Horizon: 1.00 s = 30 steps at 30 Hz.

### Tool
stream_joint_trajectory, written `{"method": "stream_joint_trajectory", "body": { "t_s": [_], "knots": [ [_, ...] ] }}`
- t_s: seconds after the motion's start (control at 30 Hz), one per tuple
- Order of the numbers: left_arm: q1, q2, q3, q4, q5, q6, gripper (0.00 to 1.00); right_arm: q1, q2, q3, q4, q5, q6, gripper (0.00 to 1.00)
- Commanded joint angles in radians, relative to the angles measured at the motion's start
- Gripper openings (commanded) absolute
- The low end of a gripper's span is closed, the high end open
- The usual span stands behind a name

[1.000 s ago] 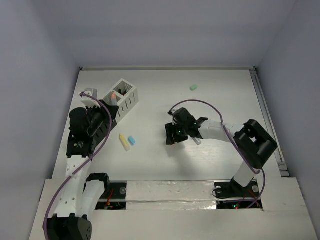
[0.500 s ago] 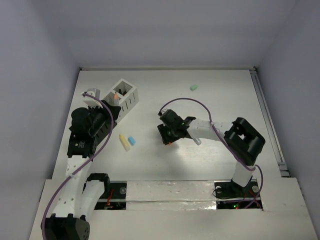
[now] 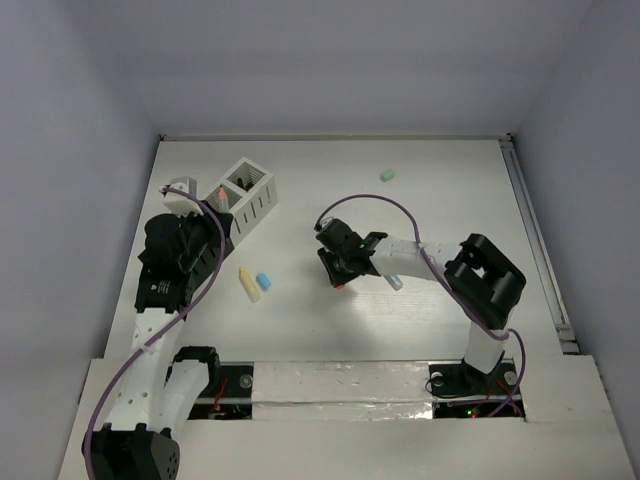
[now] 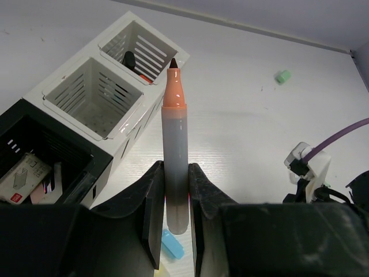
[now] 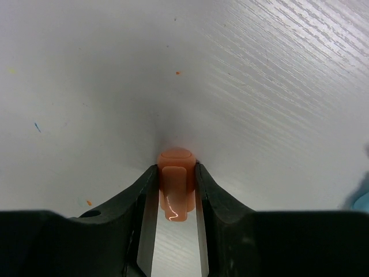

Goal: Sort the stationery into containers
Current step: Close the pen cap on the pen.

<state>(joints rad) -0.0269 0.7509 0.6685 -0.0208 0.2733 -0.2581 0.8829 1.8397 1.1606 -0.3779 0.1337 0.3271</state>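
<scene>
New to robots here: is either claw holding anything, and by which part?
Both. The left gripper pinches an uncapped orange marker by the lower end of its grey barrel. The right gripper squeezes an orange cap by its sides.

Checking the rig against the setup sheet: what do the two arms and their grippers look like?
Both the left arm and the right arm alternate white links with bulky black joint housings. A purple cable loops loosely along each. The left gripper and right gripper each have two smooth matte black fingers that narrow toward the tips.
</scene>
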Motion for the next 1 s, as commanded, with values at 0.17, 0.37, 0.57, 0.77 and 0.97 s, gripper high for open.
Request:
{"method": "stream_joint_trajectory", "body": {
  "t_s": [0.17,0.37,0.57,0.77,0.97],
  "knots": [
    [-0.005,0.018,0.031,0.039,0.015,0.01,0.0,-0.002,-0.088,-0.036,0.055,0.011,-0.023,0.17],
    [-0.005,0.021,0.034,0.03,-0.009,0.025,0.0,-0.002,-0.253,-0.09,0.169,-0.013,-0.014,0.16],
    [-0.005,0.031,0.037,0.042,0.003,0.023,0.0,-0.002,-0.407,-0.124,0.244,-0.037,-0.007,0.14],
    [-0.005,0.018,0.04,0.045,-0.008,0.028,0.0,-0.002,-0.503,-0.133,0.277,-0.019,-0.013,0.14],
    [0.004,0.014,0.049,0.045,-0.02,0.016,0.0,-0.002,-0.569,-0.137,0.277,-0.046,0.007,0.14]
  ]
}}
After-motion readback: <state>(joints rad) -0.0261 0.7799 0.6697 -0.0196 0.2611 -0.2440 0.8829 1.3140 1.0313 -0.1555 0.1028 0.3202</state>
